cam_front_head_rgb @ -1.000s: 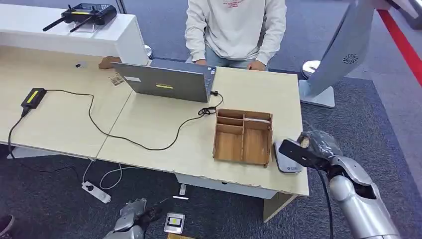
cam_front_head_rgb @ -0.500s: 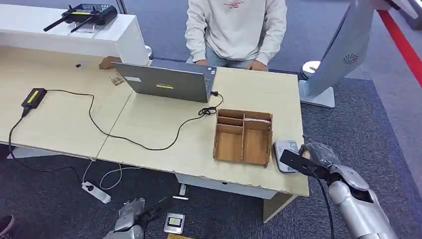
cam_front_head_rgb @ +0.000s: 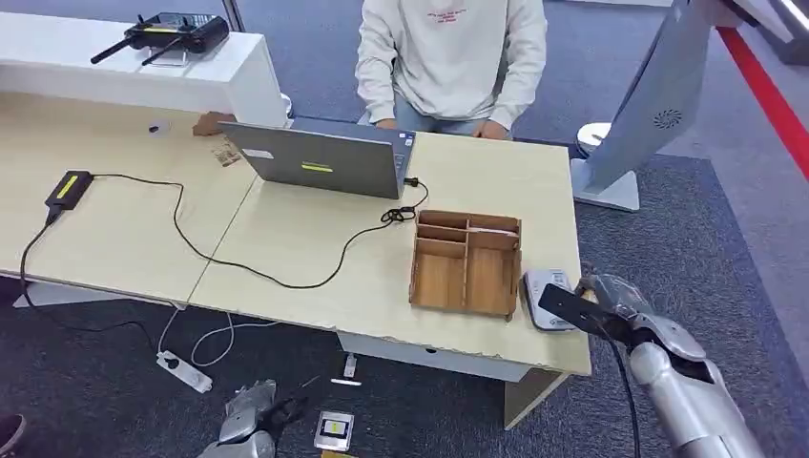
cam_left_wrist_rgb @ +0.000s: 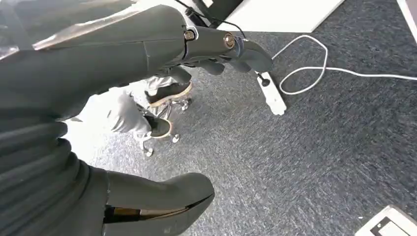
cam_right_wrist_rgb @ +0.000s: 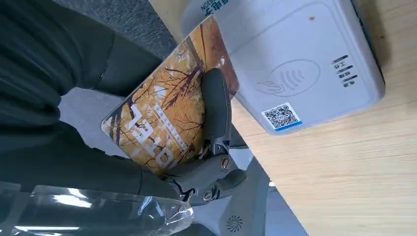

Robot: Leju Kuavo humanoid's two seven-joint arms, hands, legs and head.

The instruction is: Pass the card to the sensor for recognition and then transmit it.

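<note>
My right hand (cam_front_head_rgb: 611, 303) holds a card (cam_front_head_rgb: 570, 308) at the table's right front corner; only a bit of it shows to the head camera. In the right wrist view the card (cam_right_wrist_rgb: 169, 105) shows an orange tree picture, pinched by my right hand (cam_right_wrist_rgb: 147, 157), and one corner overlaps the white card sensor (cam_right_wrist_rgb: 300, 64). The sensor (cam_front_head_rgb: 544, 289) lies flat on the table just right of the wooden tray, partly hidden by the card. My left hand (cam_front_head_rgb: 250, 420) hangs low beside the table with its fingers (cam_left_wrist_rgb: 216, 46) loosely extended over the carpet and holds nothing.
A wooden compartment tray (cam_front_head_rgb: 466, 260) stands left of the sensor. A laptop (cam_front_head_rgb: 320, 157) with a black cable sits further back, and a person in a white sweatshirt (cam_front_head_rgb: 448, 57) sits behind it. A white stand (cam_front_head_rgb: 644, 105) rises at the right. A power strip (cam_front_head_rgb: 184, 370) lies on the carpet.
My right hand has lowered the card and drawn it slightly right, so more of the sensor shows beside the hand. The left hand has stayed hanging.
</note>
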